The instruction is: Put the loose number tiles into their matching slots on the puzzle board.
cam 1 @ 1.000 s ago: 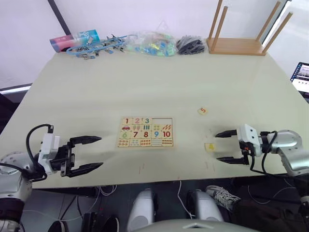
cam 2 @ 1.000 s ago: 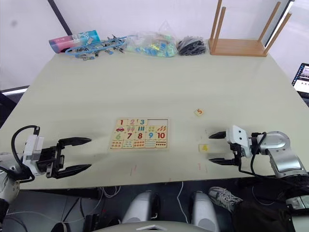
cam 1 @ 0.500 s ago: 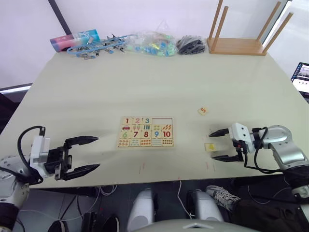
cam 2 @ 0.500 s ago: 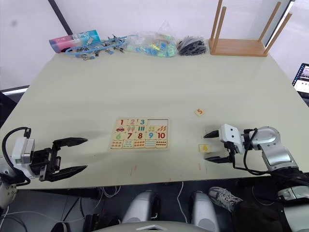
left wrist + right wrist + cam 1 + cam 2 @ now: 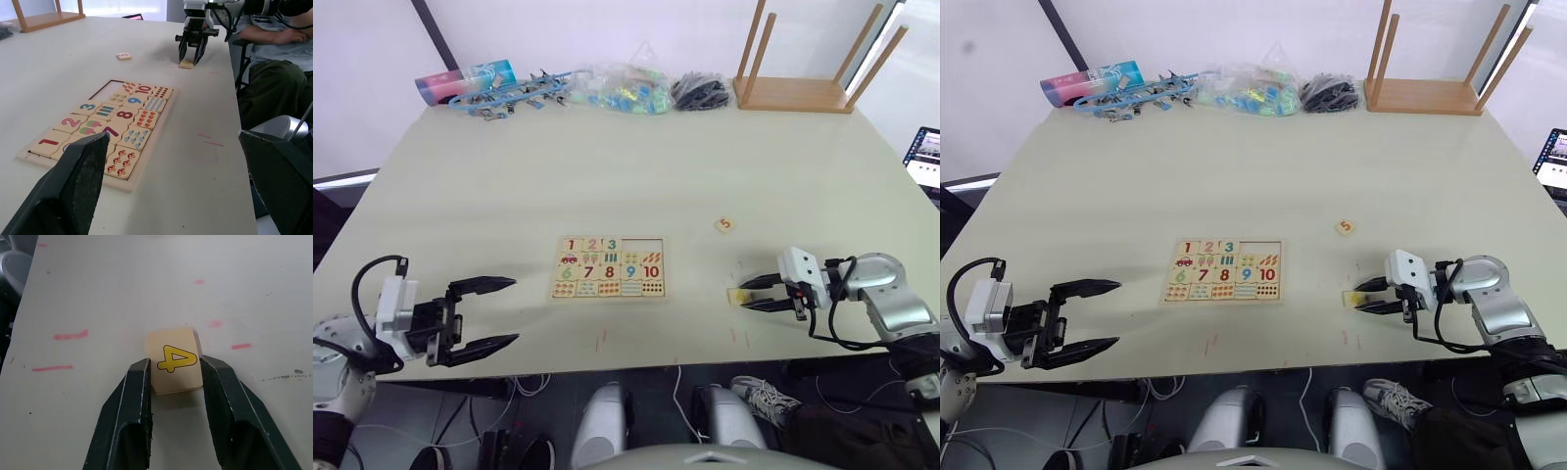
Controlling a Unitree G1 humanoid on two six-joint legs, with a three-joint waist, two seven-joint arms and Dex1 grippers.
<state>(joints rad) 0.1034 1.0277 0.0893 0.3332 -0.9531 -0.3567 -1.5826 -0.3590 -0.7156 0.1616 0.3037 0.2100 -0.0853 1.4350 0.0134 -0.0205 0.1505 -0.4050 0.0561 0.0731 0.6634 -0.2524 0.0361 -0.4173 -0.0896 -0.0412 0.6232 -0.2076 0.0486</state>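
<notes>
Two right end effector (image 5: pixel 171 369) fingers pinch flat yellow-4 tile (image 5: pixel 173 360).

Yellow 4 tile (image 5: pixel 173 360) lies flat, right of the puzzle board (image 5: pixel 608 267).

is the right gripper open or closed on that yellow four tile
Shut on it: the right gripper's two black fingers press both sides of the pale wooden yellow 4 tile on the table.

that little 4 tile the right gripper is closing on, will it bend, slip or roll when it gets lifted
The 4 tile looks like a small flat wooden square, so probably stiff and light. Its flat faces make rolling unlikely. The right gripper has a finger on each of two opposite thin edges, so it might pivot or slip if the squeeze is off-centre.
</notes>
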